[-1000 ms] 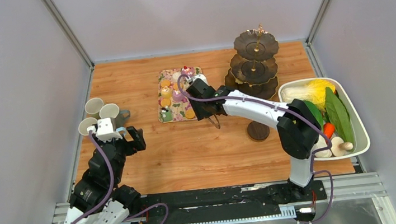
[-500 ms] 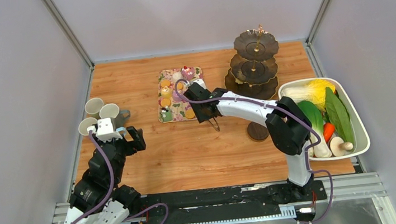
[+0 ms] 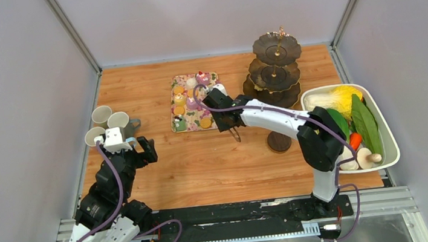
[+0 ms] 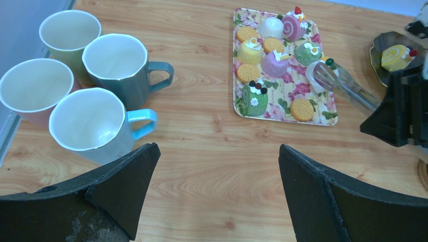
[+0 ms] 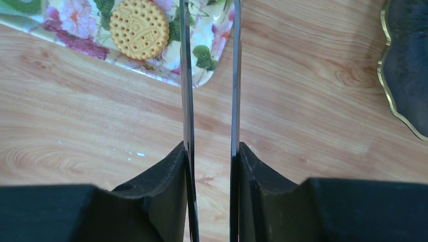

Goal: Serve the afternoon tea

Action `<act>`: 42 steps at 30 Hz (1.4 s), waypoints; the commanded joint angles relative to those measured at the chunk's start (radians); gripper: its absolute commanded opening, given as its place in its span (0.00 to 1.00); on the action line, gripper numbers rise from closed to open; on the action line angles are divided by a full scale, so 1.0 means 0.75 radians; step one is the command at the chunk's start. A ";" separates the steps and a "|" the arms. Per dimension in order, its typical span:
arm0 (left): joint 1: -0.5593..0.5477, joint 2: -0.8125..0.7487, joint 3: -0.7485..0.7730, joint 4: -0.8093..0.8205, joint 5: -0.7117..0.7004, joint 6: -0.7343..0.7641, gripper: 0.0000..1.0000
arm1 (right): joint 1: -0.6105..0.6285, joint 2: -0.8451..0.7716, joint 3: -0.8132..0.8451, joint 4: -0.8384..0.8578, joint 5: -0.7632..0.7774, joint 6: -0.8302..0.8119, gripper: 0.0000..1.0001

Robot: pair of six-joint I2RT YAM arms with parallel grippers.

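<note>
1. Mugs, four, clustered at the table's left edge: green mug [image 4: 65,31], teal mug [image 4: 117,59], pink mug [image 4: 31,91], light-blue mug [image 4: 87,122]. All stand upright with their mouths up. They are just ahead of my left gripper and to its left, and the light-blue mug is nearest my left finger.

2. My left gripper [image 4: 217,156]: jaws spread wide with nothing between them, hanging over bare wood [image 4: 212,136] near the mugs.

3. Floral tray [image 4: 295,89], mid-table, ahead and to the right of my left gripper and well apart from it. It carries the small cakes: a white cake [image 4: 271,27], a pink roll [image 4: 294,22], a yellow cake [image 4: 250,50], a purple cake [image 4: 275,63], two green cakes [image 4: 255,93] and several round orange biscuits, one [image 5: 139,22] at the near right corner.

4. Tongs [image 4: 345,86], metal, pinched in my right gripper [image 5: 211,151], whose pads press on the outside of both arms. The arms run nearly parallel with a narrow gap between them. They reach over the tray's near right corner, with the biscuit just left of the left arm. I cannot tell whether the tips hold anything.

5. Three-tier stand [image 3: 276,71], dark and scalloped, with a gold rod [image 3: 279,33]. It stands just right of my right gripper. One yellow roll [image 4: 396,56] sits on its lowest tier.

6. Coaster [image 3: 279,141], dark and round, near the stand and partly behind my right arm.

7. White tub [image 3: 391,137] of vegetables, at the far right.
</note>
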State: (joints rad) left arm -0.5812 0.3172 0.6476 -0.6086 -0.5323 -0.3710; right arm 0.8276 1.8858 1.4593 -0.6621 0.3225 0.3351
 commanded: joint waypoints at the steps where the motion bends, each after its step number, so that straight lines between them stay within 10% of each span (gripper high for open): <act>1: -0.002 0.010 -0.008 0.046 -0.007 0.031 1.00 | -0.020 -0.214 -0.041 -0.014 0.014 0.033 0.26; 28: -0.002 0.005 -0.010 0.048 -0.003 0.032 1.00 | -0.523 -0.695 -0.510 -0.118 -0.095 0.155 0.26; 42: -0.002 0.000 -0.009 0.047 -0.006 0.032 1.00 | -0.723 -0.758 -0.741 0.322 -0.082 0.111 0.26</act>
State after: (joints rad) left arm -0.5812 0.3172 0.6476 -0.6052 -0.5323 -0.3676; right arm 0.3256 1.3540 0.9268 -0.6075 0.2447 0.4313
